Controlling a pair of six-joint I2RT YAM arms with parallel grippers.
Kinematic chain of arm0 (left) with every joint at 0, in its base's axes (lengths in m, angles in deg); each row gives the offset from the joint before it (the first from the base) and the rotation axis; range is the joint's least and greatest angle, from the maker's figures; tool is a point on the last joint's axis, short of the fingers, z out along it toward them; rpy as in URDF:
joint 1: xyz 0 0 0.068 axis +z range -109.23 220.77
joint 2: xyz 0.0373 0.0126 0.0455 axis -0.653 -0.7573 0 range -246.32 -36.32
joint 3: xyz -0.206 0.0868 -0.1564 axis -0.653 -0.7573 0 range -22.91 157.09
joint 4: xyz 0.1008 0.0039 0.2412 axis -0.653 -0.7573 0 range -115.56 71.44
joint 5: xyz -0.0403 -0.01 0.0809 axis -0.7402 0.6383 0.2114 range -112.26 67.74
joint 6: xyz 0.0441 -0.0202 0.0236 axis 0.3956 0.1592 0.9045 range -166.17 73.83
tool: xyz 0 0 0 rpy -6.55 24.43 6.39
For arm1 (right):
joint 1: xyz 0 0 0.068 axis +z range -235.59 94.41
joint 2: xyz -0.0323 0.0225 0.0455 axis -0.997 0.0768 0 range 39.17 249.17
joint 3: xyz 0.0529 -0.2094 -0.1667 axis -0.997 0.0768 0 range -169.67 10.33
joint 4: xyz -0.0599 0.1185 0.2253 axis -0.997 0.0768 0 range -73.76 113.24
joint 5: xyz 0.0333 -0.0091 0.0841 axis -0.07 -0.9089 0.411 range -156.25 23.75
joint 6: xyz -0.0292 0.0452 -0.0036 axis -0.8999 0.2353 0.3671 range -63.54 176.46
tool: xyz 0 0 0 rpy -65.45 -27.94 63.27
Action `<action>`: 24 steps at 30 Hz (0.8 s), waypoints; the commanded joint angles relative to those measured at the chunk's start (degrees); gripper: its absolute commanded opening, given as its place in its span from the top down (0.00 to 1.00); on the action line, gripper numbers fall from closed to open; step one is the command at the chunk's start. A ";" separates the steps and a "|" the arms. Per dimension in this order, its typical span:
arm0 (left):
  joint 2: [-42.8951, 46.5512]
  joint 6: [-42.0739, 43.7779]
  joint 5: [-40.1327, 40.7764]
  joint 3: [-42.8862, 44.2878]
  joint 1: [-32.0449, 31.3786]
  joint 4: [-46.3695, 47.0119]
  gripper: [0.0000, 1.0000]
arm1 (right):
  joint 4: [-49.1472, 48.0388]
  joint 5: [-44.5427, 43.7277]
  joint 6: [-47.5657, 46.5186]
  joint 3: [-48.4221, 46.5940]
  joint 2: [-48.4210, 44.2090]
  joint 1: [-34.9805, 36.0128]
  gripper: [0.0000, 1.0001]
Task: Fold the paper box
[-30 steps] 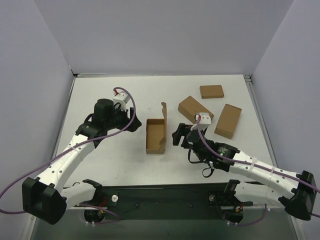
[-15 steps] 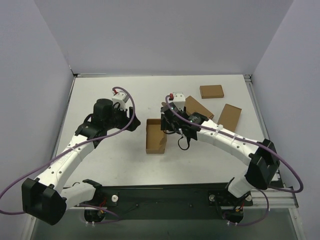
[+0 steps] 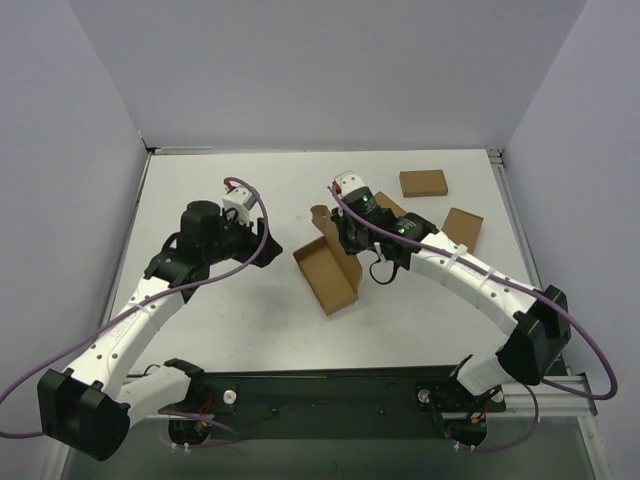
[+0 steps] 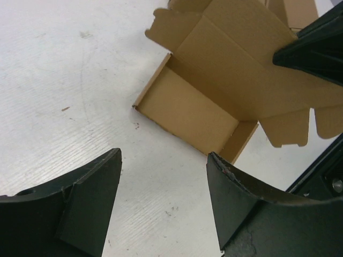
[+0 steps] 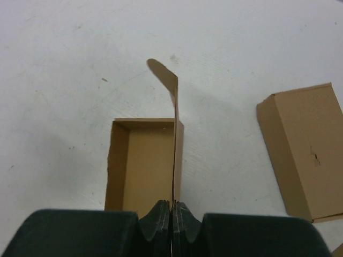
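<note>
as right tool pinches, paper box slants

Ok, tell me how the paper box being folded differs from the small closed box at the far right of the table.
The paper box is open, tray showing, lid flap raised; the small box is shut flat. The right gripper pinches the paper box's flap; the small box lies free. The paper box sits skewed; the small box also lies at a slant to the table edge. Both are plain brown cardboard.
</note>
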 commanded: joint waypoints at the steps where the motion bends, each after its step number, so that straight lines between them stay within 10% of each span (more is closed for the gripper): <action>1: 1.58 1.73 -7.30 -0.41 0.24 3.86 0.26 | 0.77 8.85 -14.66 0.63 -5.86 -1.66 1.00; 16: 4.74 9.82 -18.88 -3.58 0.86 6.58 0.15 | 16.15 49.53 -29.27 -7.55 -6.12 -10.45 1.00; 24: 3.33 8.16 -19.96 -4.37 0.86 8.78 0.15 | 16.68 53.34 -29.98 -6.23 -7.97 -12.03 1.00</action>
